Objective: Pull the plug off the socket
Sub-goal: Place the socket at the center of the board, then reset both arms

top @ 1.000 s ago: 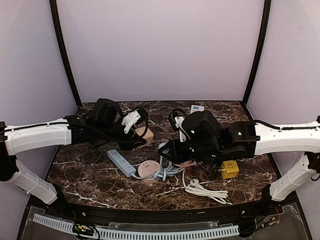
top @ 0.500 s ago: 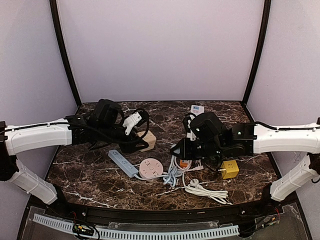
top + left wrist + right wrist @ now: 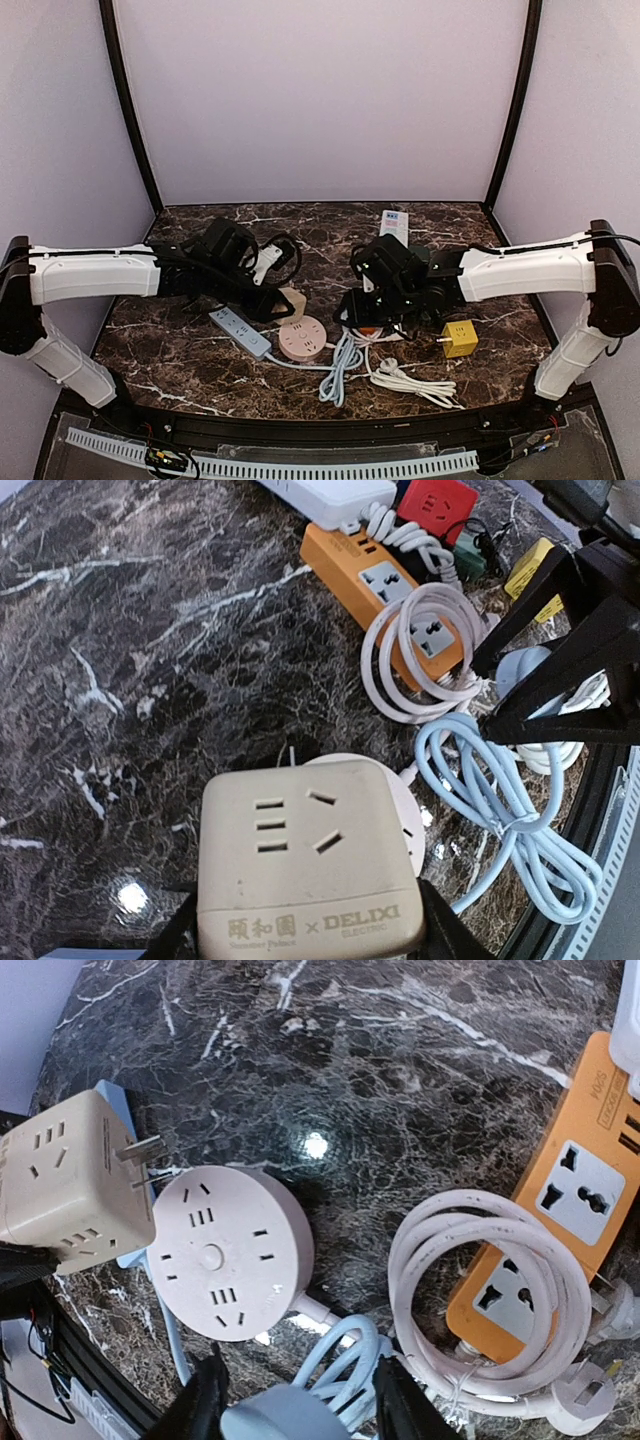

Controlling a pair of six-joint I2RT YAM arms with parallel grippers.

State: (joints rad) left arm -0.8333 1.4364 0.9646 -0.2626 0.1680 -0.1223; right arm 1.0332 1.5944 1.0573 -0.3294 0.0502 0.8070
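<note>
My left gripper (image 3: 305, 925) is shut on a beige cube socket (image 3: 310, 855), held above the table with its prongs (image 3: 140, 1150) bare and free. In the top view this gripper (image 3: 272, 292) and the cube (image 3: 293, 300) hang just behind the pink round socket (image 3: 303, 340). My right gripper (image 3: 300, 1412) is opening around a light blue plug (image 3: 285, 1422) whose blue cable (image 3: 345, 1355) trails beside the round socket (image 3: 225, 1250). The plug is out of the socket. In the top view the right gripper (image 3: 352, 318) is to the right of the round socket.
An orange power strip (image 3: 560, 1220) with a coiled white cable (image 3: 490, 1290) lies right of the round socket. A blue power strip (image 3: 240, 328) lies to the left, a yellow cube (image 3: 459, 338) to the right, a white strip (image 3: 393, 225) at the back, and a white cord bundle (image 3: 410, 380) in front.
My right gripper has moved down with the blue plug. My left gripper has brought the beige cube forward, closer to the round socket.
</note>
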